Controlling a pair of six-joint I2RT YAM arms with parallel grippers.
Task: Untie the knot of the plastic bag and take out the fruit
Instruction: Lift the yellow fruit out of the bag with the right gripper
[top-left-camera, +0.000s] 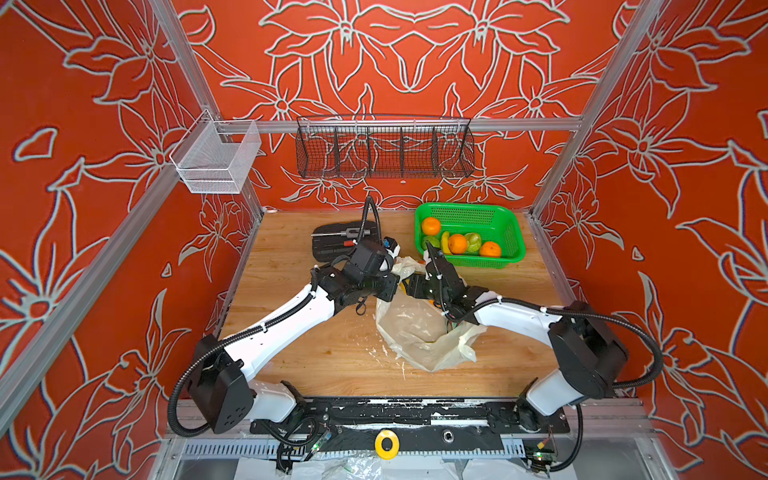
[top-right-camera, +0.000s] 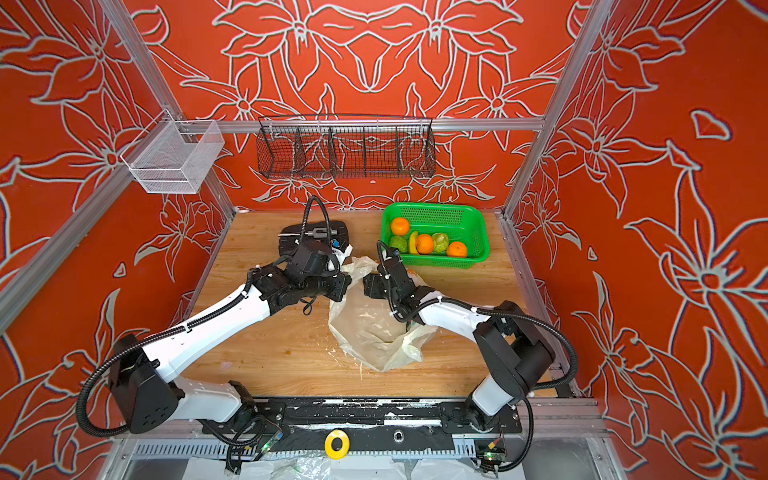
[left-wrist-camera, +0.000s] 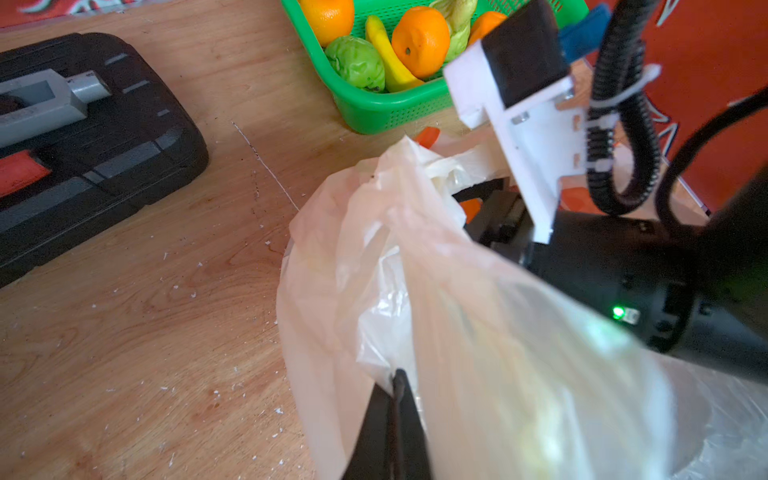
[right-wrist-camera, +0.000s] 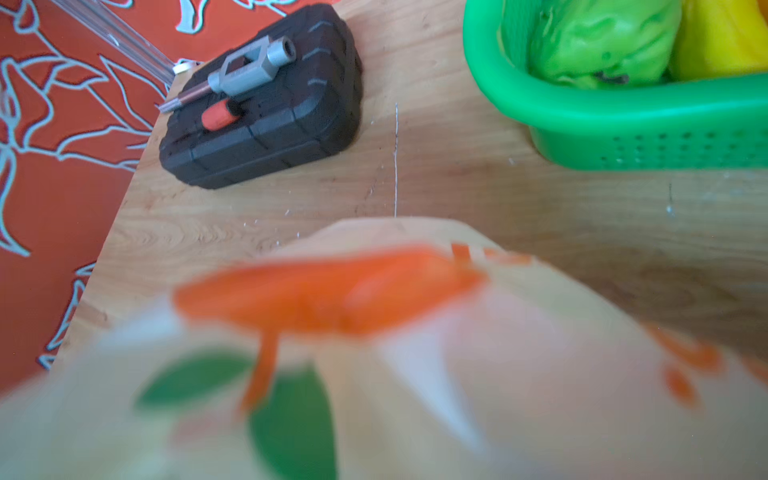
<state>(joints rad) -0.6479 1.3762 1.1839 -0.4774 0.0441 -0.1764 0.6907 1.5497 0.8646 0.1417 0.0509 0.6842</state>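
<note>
The cream-white plastic bag (top-left-camera: 415, 332) (top-right-camera: 370, 332) lies crumpled mid-table, with its far end lifted. My left gripper (left-wrist-camera: 398, 380) (top-left-camera: 394, 272) is shut on a fold of the bag's film (left-wrist-camera: 374, 270) and holds it up. My right gripper (top-left-camera: 422, 270) (left-wrist-camera: 473, 208) reaches into the raised mouth. The orange-printed film (right-wrist-camera: 415, 374) covers its jaws in the right wrist view. The knot is out of view. Fruit lies in the green basket (top-left-camera: 513, 237): an orange (top-left-camera: 457, 244) (left-wrist-camera: 420, 41), a bumpy green piece (top-left-camera: 473, 242) (left-wrist-camera: 356, 62) and others.
A black tool case (top-left-camera: 332, 245) (right-wrist-camera: 266, 120) lies at the back, left of the bag. A small yellow banana (top-left-camera: 444, 242) lies in the basket. A black wire rack (top-left-camera: 384, 151) and a white mesh bin (top-left-camera: 216, 162) hang on the frame. White flecks litter the wood.
</note>
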